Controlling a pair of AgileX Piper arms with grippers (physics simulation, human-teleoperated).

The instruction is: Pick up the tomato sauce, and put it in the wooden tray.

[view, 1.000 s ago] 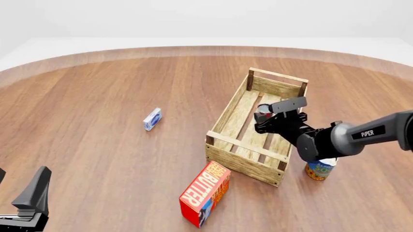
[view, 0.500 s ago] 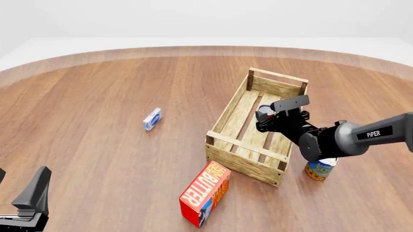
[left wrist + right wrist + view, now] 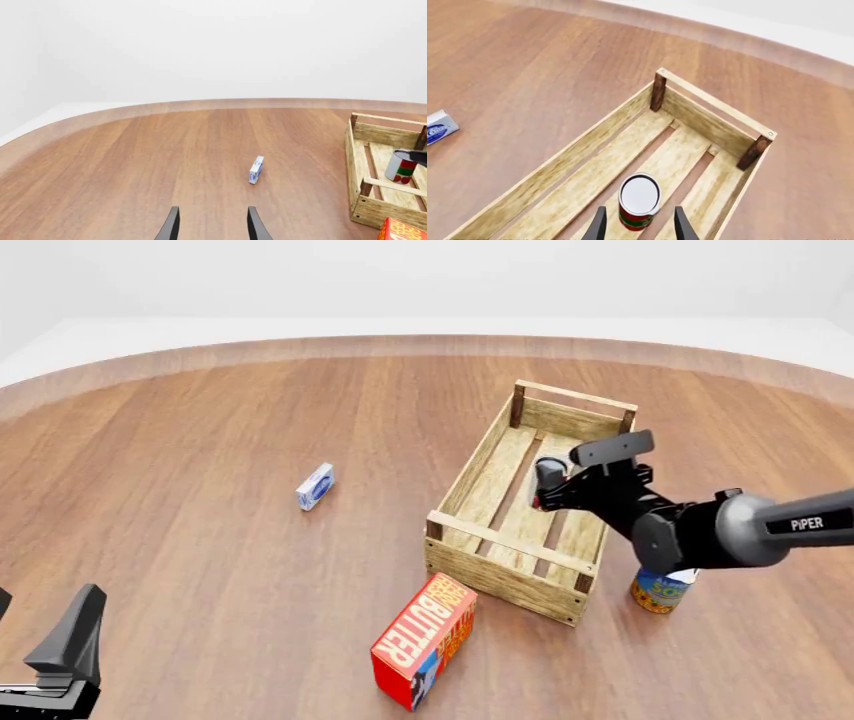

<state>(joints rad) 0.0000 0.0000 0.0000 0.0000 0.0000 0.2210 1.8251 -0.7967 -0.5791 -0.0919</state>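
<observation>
The tomato sauce point(image 3: 639, 199), a small can with a silver top and a red and green label, stands upright on the slats inside the wooden tray point(image 3: 587, 150). My right gripper point(image 3: 640, 227) is open just above and behind the can, with a finger on each side that does not touch it. In the front view the right gripper point(image 3: 566, 483) hovers over the wooden tray point(image 3: 514, 536) and hides most of the tomato sauce point(image 3: 547, 473). The left wrist view shows the tomato sauce point(image 3: 401, 168) inside the wooden tray point(image 3: 383, 134). My left gripper point(image 3: 212, 226) is open and holds nothing, low at the near left point(image 3: 43, 625).
A red-orange butter box point(image 3: 424, 640) lies just in front of the tray's near corner. A blue-and-yellow can point(image 3: 661, 591) stands to the right of the tray, under my right arm. A small blue-and-white packet point(image 3: 315, 486) lies left of the tray.
My right gripper has drawn a little to the right and back, away from the can. The can stays in the tray. The left arm has not moved.
</observation>
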